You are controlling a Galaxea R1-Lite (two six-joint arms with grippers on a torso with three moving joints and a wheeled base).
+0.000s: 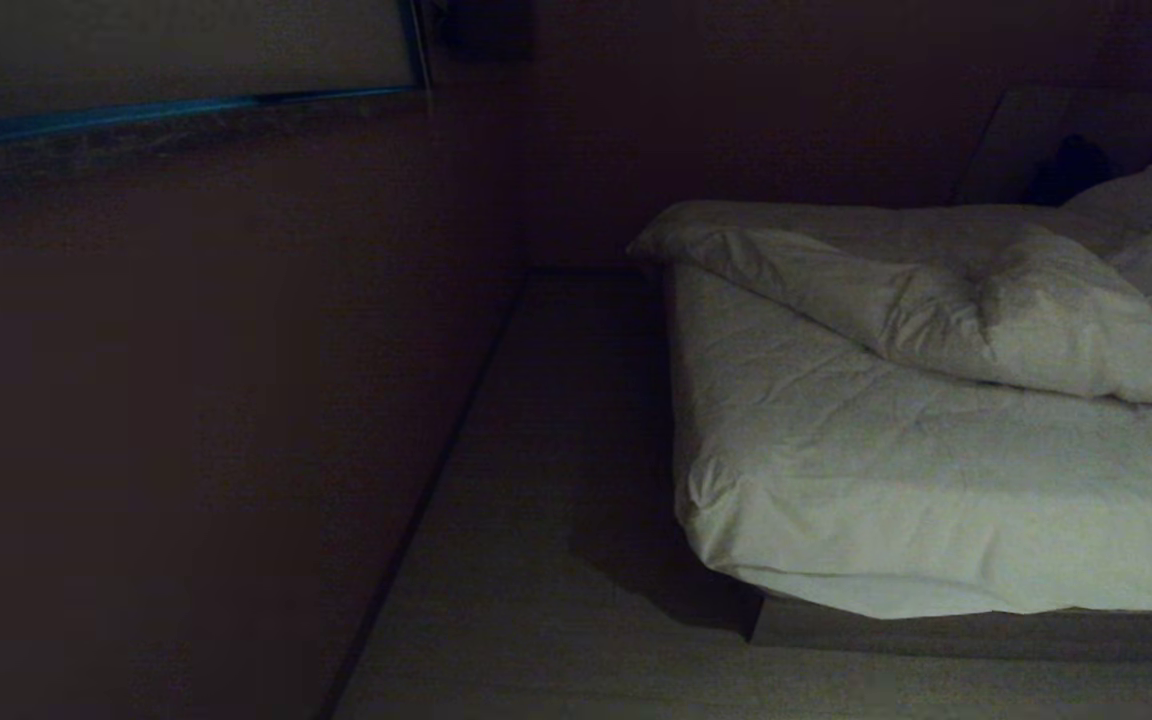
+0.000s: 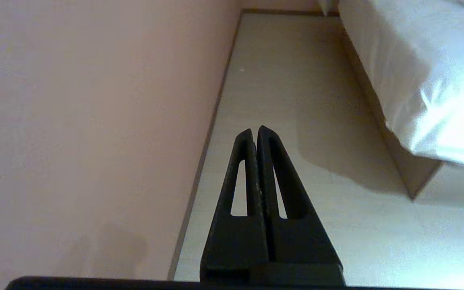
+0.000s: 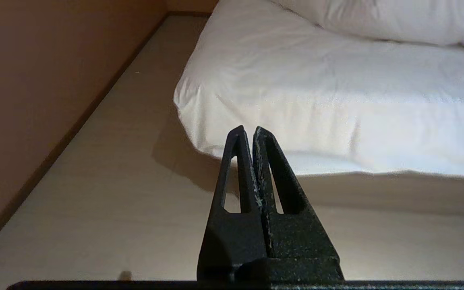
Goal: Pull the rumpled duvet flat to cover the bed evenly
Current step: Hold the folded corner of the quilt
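Duvet bunched at the far end, both our grippers idle.

The duvet [image 1: 946, 300] lies rumpled across the far part of the bed [image 1: 896, 500], right of us; our left gripper [image 2: 255, 131] and right gripper [image 3: 247, 131] hang over the floor [image 2: 296, 80], jaws pressed together, holding nothing.

Low white bed [image 1: 936, 500], rumpled duvet [image 1: 936, 290] bunched on top
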